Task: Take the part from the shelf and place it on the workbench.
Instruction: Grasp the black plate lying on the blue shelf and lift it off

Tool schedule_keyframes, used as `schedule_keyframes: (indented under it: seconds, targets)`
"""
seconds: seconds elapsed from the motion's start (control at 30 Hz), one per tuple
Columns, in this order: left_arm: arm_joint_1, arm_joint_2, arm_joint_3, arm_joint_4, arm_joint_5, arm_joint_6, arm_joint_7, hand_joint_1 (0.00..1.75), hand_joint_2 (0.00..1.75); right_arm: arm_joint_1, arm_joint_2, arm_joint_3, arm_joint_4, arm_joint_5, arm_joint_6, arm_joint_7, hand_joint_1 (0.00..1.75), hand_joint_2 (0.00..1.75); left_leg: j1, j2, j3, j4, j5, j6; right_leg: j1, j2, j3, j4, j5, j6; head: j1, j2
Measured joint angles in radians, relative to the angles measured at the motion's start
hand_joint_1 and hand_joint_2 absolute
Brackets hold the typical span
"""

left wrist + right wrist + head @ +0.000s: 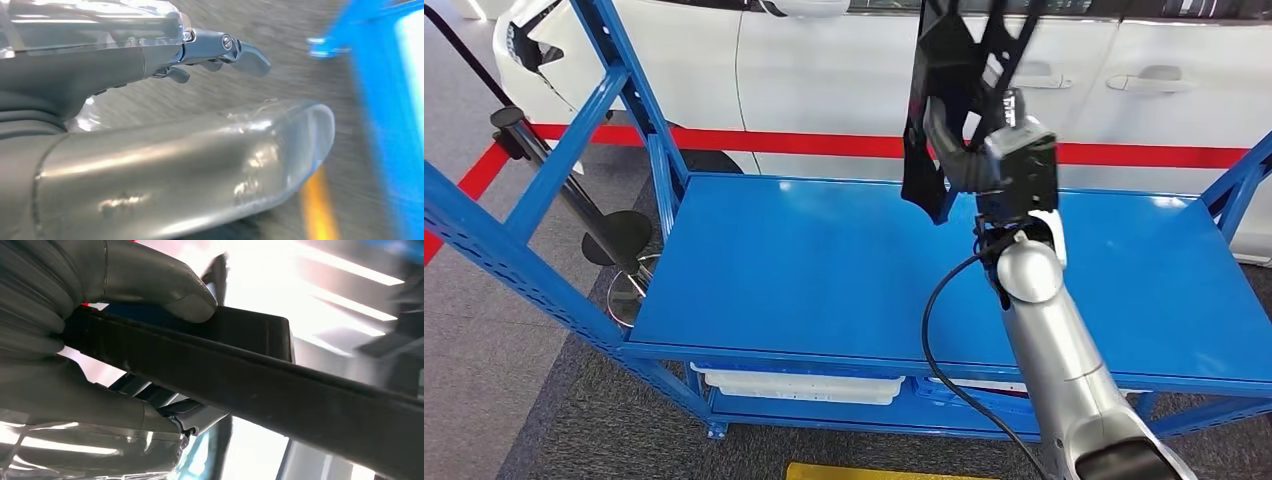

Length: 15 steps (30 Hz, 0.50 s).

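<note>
My right hand is raised above the blue workbench top and grips a black plastic part that hangs well clear of the surface. In the right wrist view the thumb presses on the black part, with the other fingers under it. My left hand hangs low over the grey floor, its fingers apart and nothing in them.
A white car behind a red barrier belt stands beyond the bench. Blue frame struts rise at the left, with a black stand beyond them. White trays lie on the lower level. A yellow floor line runs near the bench leg.
</note>
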Motion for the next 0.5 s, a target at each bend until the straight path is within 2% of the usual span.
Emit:
schedule_keyframes:
  seconds: [0.1,0.17,0.5]
  targets:
    - [-0.005,-0.019,0.042,-0.028,0.083,-0.112,-0.102,0.00,1.75,0.092,-0.033,-0.002,-0.118,-0.081,0.029,-0.048,1.75,1.75,0.000,0.001,-0.002,0.000,-0.001,0.001,-0.001,0.001,0.000,0.000,0.000,0.000,0.000,0.000]
    - [-0.007,-0.032,0.048,-0.058,0.127,-0.150,-0.117,0.00,1.75,0.140,-0.049,-0.002,-0.172,-0.100,0.040,-0.066,1.75,1.75,0.000,0.002,-0.004,0.000,-0.002,0.002,-0.001,0.002,0.000,0.000,0.000,0.000,0.000,0.000]
    - [-0.015,-0.043,0.048,-0.092,0.243,-0.148,-0.122,0.00,1.75,0.255,-0.080,-0.002,-0.320,-0.107,0.055,-0.103,1.75,1.75,0.000,0.002,-0.004,0.000,-0.002,0.002,-0.001,0.002,0.000,0.000,0.000,0.001,0.000,0.000]
